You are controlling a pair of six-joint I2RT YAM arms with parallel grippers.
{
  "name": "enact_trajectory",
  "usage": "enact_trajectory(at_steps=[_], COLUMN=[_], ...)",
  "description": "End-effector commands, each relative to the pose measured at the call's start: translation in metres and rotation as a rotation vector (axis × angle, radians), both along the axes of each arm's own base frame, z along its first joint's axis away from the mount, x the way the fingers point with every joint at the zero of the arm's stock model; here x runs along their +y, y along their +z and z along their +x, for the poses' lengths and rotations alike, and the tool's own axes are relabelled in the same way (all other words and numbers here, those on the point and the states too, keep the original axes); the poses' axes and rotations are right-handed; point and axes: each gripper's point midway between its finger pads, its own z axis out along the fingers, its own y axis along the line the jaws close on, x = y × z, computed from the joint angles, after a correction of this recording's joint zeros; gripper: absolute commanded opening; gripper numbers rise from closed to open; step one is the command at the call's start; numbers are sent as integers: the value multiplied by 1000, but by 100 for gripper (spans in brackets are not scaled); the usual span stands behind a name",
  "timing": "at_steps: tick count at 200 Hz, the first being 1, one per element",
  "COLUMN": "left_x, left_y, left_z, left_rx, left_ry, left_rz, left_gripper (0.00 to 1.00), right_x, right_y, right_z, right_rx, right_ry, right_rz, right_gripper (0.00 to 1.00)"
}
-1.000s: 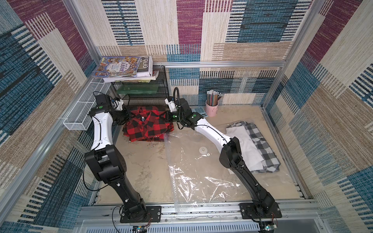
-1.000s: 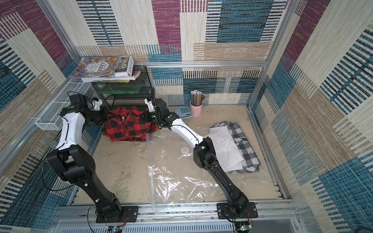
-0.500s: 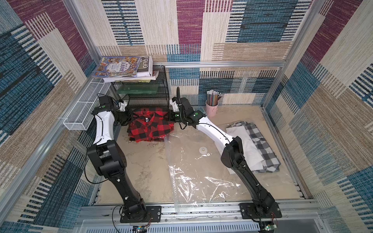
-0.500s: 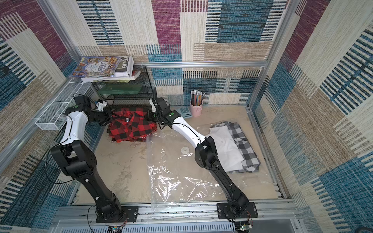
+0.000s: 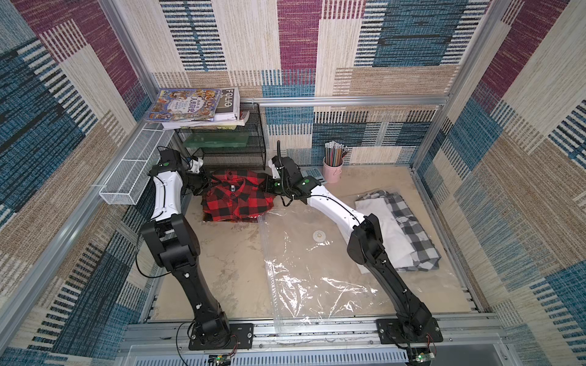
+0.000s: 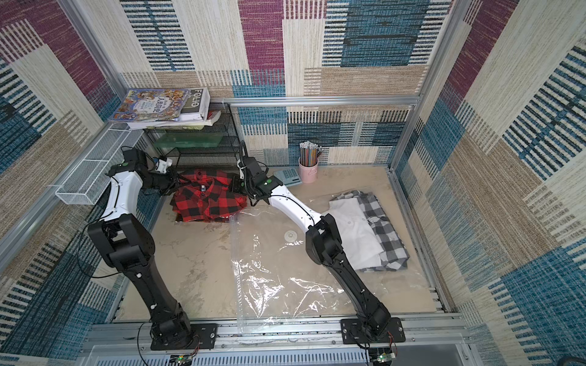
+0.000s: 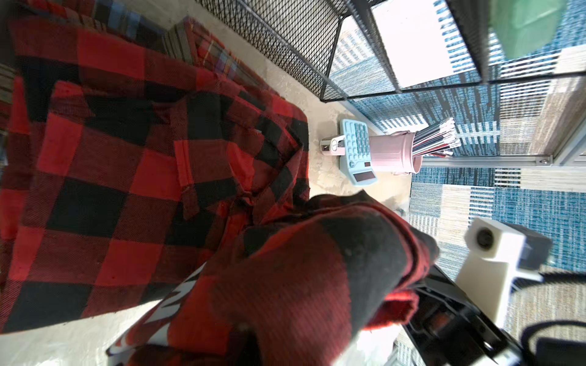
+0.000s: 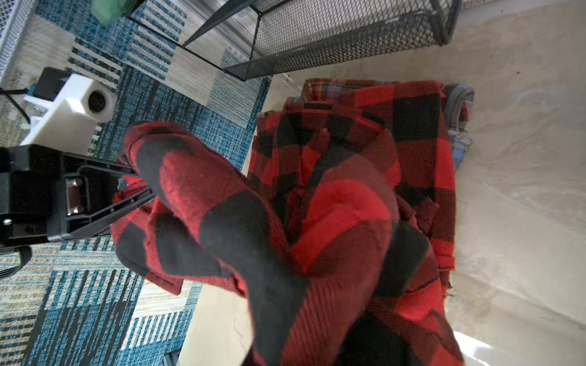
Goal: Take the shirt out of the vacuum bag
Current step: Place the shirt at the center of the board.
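Shirt lies just left of the vacuum bag, by its back left corner, apparently clear of it. You have the left claw and right claw pinched tight on opposite shirt edges, likely to lay it down beside the bag.

Woven patchwork walls in blue, maroon and beige enclose a beige marbled tabletop, framed by aluminium rails. A black mesh rack stands at the back, near a white wire basket along the side wall. Light falls bright and even.
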Motion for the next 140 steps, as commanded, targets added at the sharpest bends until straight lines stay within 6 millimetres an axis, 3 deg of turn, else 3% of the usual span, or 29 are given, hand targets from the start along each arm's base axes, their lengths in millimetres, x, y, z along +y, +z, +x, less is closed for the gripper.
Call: enact_trajectory(at_steps=[1,35,68,91,117,140], left_x=[13,21,28,32,36,39], left_y=[-6,-14,-23,-29,-37,-41], left_z=[10,21,31,40,48,58], left_rx=[-7,5,15,13,16,4], left_ry=[7,10,21,27,32,37], left_rz=[59,86,103,103,106,100], left_gripper=[2,2,2,2,2,2], right_x=[-6,-3,2,1,-4,-8], right_y=[-14,-25,-30,-30,-29,-28], right_z=[19,35,43,49,56,59], right_rx=[35,23,13,-5,-17,-28], right_ry=[-42,-36,-9,-2,2,9], right_rz=[33,90,151,169,183,181], right_gripper=[0,0,13,31,65,80])
